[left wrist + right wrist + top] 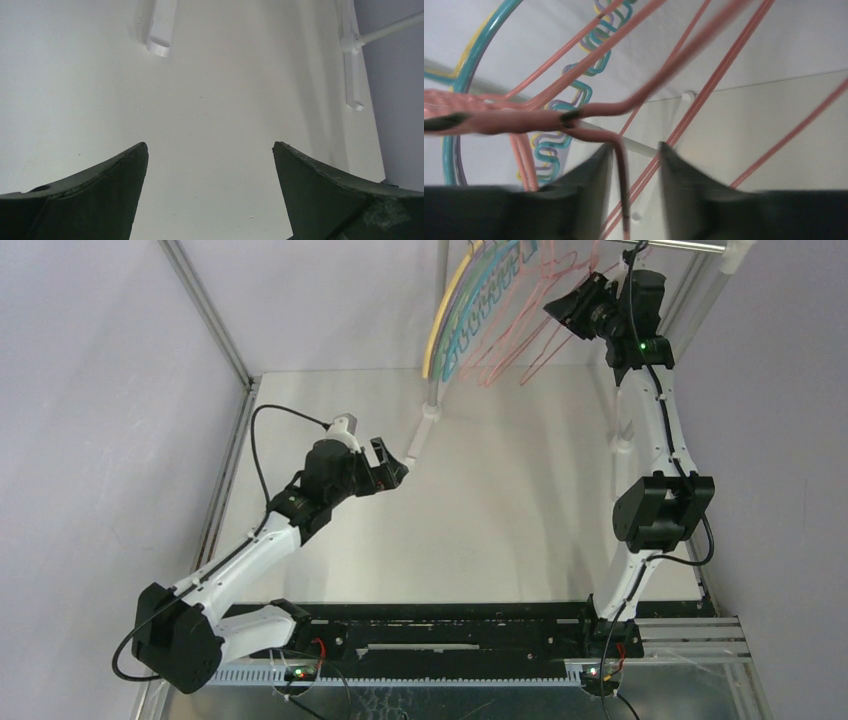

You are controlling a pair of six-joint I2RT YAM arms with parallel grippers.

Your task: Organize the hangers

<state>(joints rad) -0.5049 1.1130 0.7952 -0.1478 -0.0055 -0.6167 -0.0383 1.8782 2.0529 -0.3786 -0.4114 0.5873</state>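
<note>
Several hangers hang in a bunch from the rail at the top of the top view. The yellow, teal and purple ones (pixel 452 330) are at the left and the pink ones (pixel 530 335) at the right. My right gripper (pixel 566 308) is raised at the pink hangers. In the right wrist view its jaws (pixel 636 146) stand apart, with one shoulder of a pink hanger (pixel 622 185) passing between them close to the left finger (pixel 594 175). The wavy teal, purple and yellow arms (pixel 551 145) hang behind. My left gripper (pixel 393 466) (pixel 210 145) is open and empty, low over the table.
The silver rail (pixel 690 245) runs across the top right on white poles, whose feet (pixel 428 422) (pixel 622 443) stand on the table. The feet also show in the left wrist view (pixel 160 35) (pixel 353 75). Metal frame posts (pixel 205 310) stand at the back corners.
</note>
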